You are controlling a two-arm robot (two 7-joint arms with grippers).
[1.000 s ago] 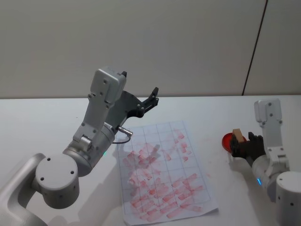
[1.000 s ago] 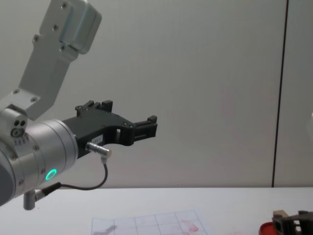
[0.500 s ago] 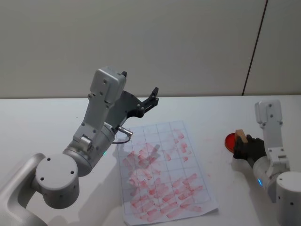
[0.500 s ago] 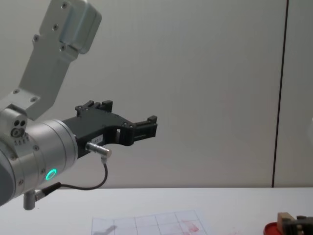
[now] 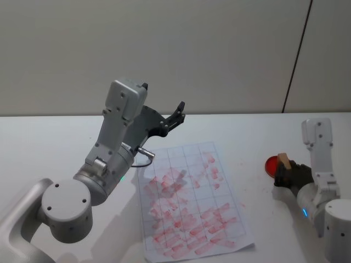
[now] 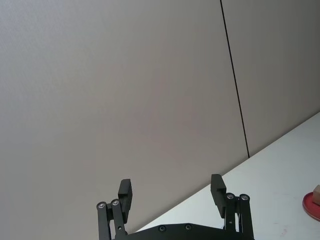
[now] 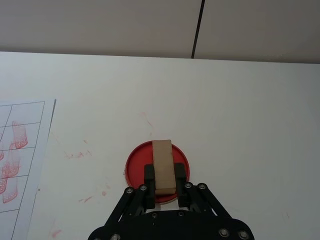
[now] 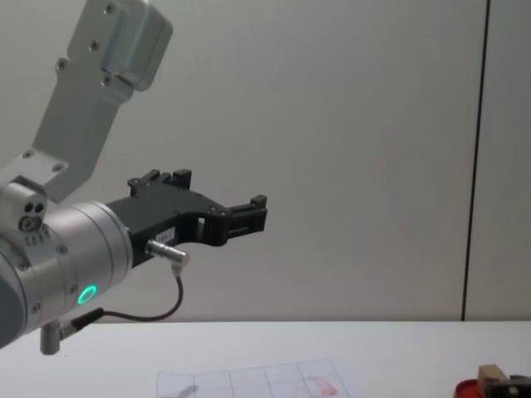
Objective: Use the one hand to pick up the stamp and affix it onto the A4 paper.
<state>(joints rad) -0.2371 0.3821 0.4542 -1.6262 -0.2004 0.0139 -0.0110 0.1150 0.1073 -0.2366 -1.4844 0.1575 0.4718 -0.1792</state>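
Wall (image 5: 164, 44): plain and pale, with a dark vertical seam, rising behind the far side of the paper.
Tabletop (image 5: 49, 137): white, carrying the paper; a few faint red smudges lie on it just right of the paper's edge.
Left arm (image 5: 109, 148): bulky and silver-grey, rising from the paper's near left side and leaning over its far left corner (a green light glows on its wrist).
Paper (image 5: 189, 203): a white sheet with a faint printed grid, lying flat with its long side running away from the robot; most cells bear reddish stamp marks, thickest toward the near end. Its far edge also shows low in the chest view (image 8: 249, 383), and its right edge in the right wrist view (image 7: 20, 150).
Left hand (image 5: 163, 95): black, held high above the paper's far left corner and apart from it; its two fingers stand wide apart with nothing between them (image 6: 171, 181).
Right hand (image 5: 285, 169): black, low over the tabletop, well to the right of the paper; its fingers are closed on the sides of the stamp (image 7: 164, 172).
Ink pad (image 5: 271, 164): flat, round and red, on the tabletop well right of the paper (image 7: 137, 160).
Stamp (image 5: 283, 160): a small tan wooden block, well right of the paper and held in the right hand directly over the ink pad (image 7: 163, 165); I cannot tell whether it touches the pad.
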